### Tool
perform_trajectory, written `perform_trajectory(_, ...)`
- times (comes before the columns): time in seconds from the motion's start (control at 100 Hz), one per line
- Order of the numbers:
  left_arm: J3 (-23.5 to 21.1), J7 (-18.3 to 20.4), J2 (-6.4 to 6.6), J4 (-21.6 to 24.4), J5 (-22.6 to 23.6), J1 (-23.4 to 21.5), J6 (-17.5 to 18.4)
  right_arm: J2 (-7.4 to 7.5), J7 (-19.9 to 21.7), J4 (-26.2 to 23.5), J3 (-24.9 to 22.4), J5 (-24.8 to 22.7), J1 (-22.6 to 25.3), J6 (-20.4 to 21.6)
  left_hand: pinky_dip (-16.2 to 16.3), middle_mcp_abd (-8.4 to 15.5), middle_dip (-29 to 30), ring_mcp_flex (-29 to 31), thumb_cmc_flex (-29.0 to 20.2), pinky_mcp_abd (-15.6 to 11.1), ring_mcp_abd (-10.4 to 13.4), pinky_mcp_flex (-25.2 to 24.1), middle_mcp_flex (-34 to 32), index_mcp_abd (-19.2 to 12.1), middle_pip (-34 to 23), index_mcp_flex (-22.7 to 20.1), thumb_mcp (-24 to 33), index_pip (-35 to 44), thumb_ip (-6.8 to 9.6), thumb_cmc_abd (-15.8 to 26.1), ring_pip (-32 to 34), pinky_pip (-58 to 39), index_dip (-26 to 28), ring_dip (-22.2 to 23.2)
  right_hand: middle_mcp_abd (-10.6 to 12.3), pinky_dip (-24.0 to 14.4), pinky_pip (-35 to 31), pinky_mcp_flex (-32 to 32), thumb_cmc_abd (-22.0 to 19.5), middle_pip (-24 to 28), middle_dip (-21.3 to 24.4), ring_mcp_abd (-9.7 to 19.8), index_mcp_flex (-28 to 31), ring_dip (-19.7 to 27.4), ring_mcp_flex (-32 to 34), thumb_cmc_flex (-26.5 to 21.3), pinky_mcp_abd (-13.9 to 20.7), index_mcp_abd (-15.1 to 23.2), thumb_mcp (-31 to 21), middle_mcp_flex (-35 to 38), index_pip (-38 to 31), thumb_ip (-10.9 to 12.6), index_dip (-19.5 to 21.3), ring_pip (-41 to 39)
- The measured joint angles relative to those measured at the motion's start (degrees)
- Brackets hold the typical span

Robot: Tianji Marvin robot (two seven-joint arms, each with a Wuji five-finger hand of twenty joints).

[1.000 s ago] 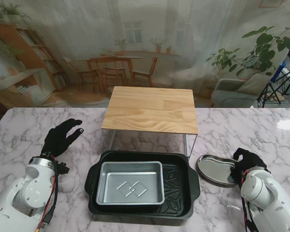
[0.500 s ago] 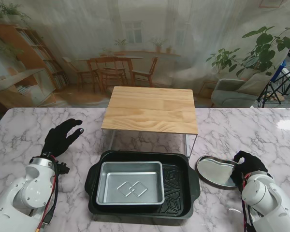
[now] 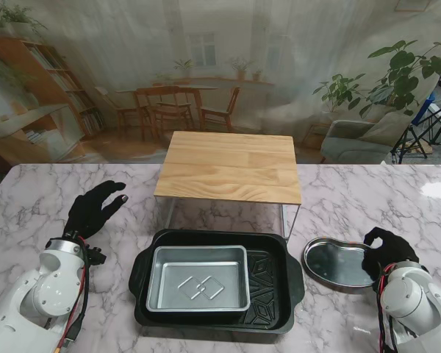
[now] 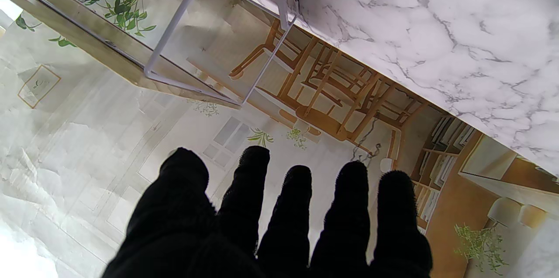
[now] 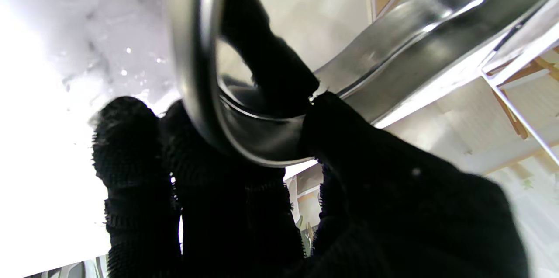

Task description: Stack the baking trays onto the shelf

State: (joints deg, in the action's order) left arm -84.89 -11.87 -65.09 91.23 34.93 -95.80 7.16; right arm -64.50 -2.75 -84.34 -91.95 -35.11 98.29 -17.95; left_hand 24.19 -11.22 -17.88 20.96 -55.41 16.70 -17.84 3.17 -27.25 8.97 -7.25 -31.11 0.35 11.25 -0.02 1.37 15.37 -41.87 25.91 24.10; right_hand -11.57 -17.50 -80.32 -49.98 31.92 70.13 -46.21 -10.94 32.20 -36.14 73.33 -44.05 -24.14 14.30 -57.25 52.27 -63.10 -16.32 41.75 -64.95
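A wooden-topped shelf (image 3: 230, 166) on thin white legs stands at the middle back of the marble table. In front of it lies a large black baking tray (image 3: 273, 283) with a smaller silver rectangular tray (image 3: 198, 279) nested inside. To the right sits a shiny kidney-shaped metal tray (image 3: 336, 262). My right hand (image 3: 384, 251) is shut on its right rim; in the right wrist view the thumb (image 5: 349, 138) presses inside the kidney-shaped tray (image 5: 393, 42) and the fingers (image 5: 227, 190) wrap under the rim. My left hand (image 3: 92, 207) hovers open at the left, fingers (image 4: 297, 208) spread.
The shelf's white legs (image 4: 183, 20) stand close to the black tray's far edge. A printed room backdrop runs behind the table (image 3: 37, 191). Bare marble (image 3: 397, 198) lies right of the shelf.
My right hand has risen slightly and lifted the right side of the kidney-shaped tray. The left hand has stayed still.
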Motion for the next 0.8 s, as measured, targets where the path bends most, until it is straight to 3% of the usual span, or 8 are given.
perform_trajectory(0.21,0.0,0.0,0.0,0.0,0.0,0.0,-0.2,-0.29,-0.6,-2.2,-3.3,0.9,2.2,1.4,0.0,0.0,0.0,0.0,0.0,0.0,0.0,0.0,0.0,0.0,0.0,0.0,0.0,0.0,0.0,0.0,0.0,0.0,-0.1,0.0,-0.7,0.0,0.0,-0.1,0.1,0.5,-0.5,0.0,0.5,0.0,0.0,0.0,0.0,-0.1,0.0,0.0,0.3,0.0,0.0,0.0)
perform_trajectory(0.8,0.2,0.1,0.01,0.0,0.0,0.1,-0.3,-1.61,-1.1,-7.3,-10.7,9.3,7.5,4.6,0.0,0.0,0.0,0.0,0.0,0.0,0.0,0.0,0.0,0.0,0.0,0.0,0.0,0.0,0.0,0.0,0.0,0.0,-0.2,0.0,-1.3,-0.5,0.0,-0.3,0.1,1.1,-1.3,0.1,0.8,-0.3,0.0,0.0,-0.7,-0.9,0.3,-0.1,0.6,0.0,0.9,0.0)
